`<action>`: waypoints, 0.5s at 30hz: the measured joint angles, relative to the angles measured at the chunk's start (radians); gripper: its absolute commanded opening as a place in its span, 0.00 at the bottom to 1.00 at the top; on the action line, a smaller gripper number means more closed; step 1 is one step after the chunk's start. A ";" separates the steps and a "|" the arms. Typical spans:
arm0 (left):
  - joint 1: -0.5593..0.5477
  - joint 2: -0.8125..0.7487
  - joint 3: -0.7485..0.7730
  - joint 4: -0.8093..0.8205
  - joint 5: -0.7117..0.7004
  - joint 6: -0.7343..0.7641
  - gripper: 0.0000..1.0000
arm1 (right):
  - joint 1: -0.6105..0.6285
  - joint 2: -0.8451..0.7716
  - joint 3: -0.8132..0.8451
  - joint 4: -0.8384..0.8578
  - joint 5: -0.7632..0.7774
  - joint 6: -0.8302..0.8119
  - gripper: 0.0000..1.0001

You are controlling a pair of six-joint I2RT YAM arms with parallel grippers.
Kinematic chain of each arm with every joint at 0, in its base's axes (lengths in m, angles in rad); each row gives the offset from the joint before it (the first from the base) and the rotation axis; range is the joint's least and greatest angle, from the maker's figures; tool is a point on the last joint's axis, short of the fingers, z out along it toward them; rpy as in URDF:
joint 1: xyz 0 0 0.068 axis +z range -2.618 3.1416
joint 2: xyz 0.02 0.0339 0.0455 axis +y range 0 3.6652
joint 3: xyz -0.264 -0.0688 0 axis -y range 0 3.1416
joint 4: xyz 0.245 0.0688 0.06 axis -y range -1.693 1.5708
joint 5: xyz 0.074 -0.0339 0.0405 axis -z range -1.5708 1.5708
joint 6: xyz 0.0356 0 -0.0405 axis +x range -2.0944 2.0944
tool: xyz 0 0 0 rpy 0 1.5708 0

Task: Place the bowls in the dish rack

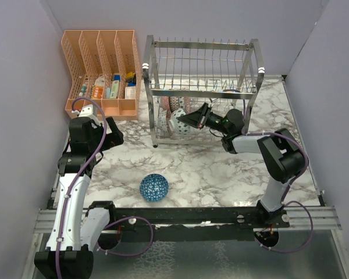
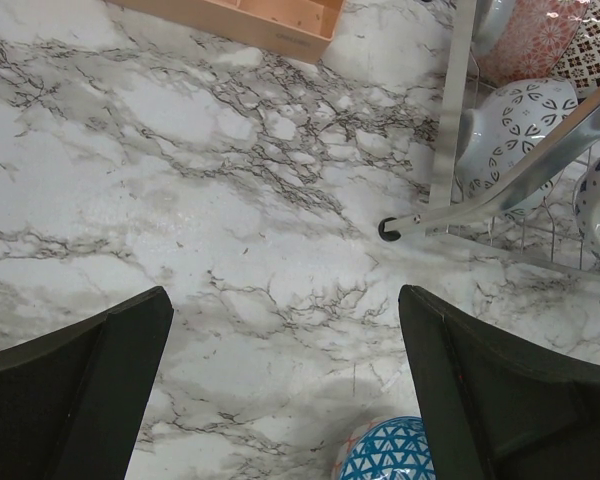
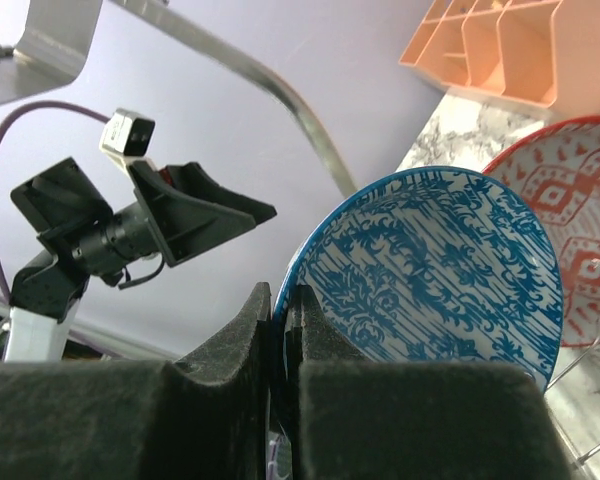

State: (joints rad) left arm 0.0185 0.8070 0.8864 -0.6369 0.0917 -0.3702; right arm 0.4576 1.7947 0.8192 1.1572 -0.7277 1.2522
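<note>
Two robot arms flank a marble table in front of the dish rack, a tall wire frame standing at the back. The right gripper, stretched into the rack's lower tier, has its fingers pinched tight on the rim of a blue-patterned bowl. The bowl is held on edge with its inside turned toward the wrist camera. Whether it rests on the tines cannot be told. A pink-red bowl stands on edge just behind it in the same tier. The left gripper hovers above the table to the left of the rack, its fingers spread wide and holding nothing. A second blue bowl sits upright on the marble, well apart from the rack and near the front edge between the two arms. An orange mesh organizer stands just to the left of the rack against the back wall.
</note>
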 measured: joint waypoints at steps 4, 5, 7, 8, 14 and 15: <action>0.000 0.006 0.000 0.000 -0.001 0.000 0.99 | -0.013 0.065 0.012 0.066 0.037 0.033 0.01; 0.000 0.006 0.000 0.000 -0.002 0.000 0.99 | -0.016 0.090 0.012 0.086 0.045 0.048 0.01; 0.000 0.006 0.000 0.000 -0.003 0.001 0.99 | -0.020 0.139 0.012 0.127 0.066 0.078 0.01; 0.000 0.006 0.000 0.000 -0.003 0.002 0.99 | -0.021 0.162 0.012 0.142 0.076 0.093 0.01; 0.000 0.010 0.000 0.000 -0.004 0.004 0.99 | -0.021 0.197 0.011 0.197 0.140 0.137 0.01; 0.000 0.010 0.000 0.000 -0.004 0.004 0.99 | -0.021 0.197 0.012 0.214 0.151 0.144 0.01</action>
State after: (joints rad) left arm 0.0185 0.8173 0.8864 -0.6373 0.0879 -0.3660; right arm 0.4366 1.9915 0.8310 1.3708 -0.5770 1.3964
